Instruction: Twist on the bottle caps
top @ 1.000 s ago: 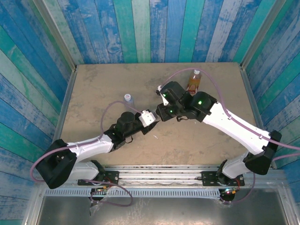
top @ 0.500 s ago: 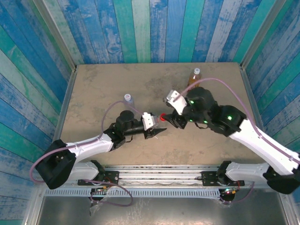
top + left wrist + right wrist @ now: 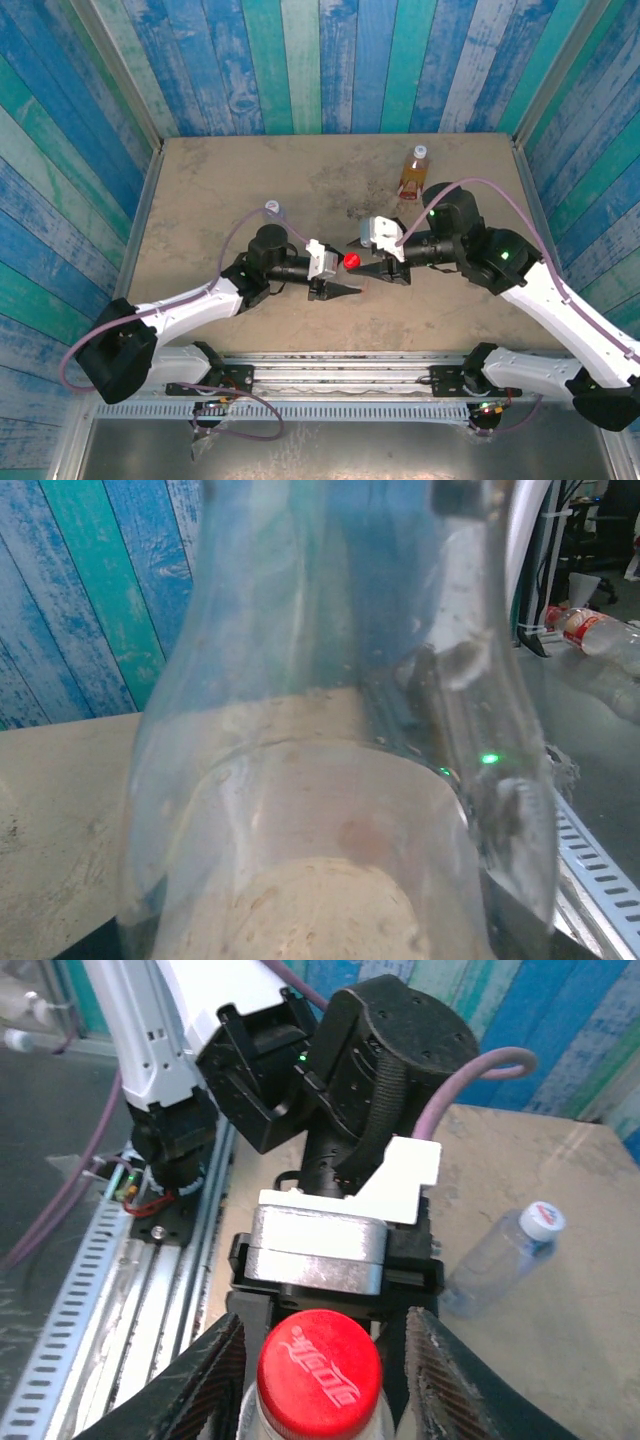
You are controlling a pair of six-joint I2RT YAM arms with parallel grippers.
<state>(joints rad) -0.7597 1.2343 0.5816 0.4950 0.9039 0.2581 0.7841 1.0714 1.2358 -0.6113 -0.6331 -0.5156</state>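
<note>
Bottle capping at the third and last bottle. The clear bottle [image 3: 330, 780] is clamped in the left hand [image 3: 338, 272] and held upright above the counter [image 3: 230, 170], its mouth turned up. The red cap [image 3: 320, 1370] is seated on that mouth. The right hand [image 3: 372, 258] is set around the cap with its fingers [image 3: 215, 1385] apart, one on either side and a narrow gap shown on both, so the cap is not gripped. The amber bottle [image 3: 414, 172] is seen upright near the far edge of the counter with a white cap on it. The bluish bottle [image 3: 272, 211] stands behind the left arm, likewise capped. Two bottles are therefore judged finished, though the tightness of their caps cannot be told. The tightening of the red cap is judged to be left.
</note>
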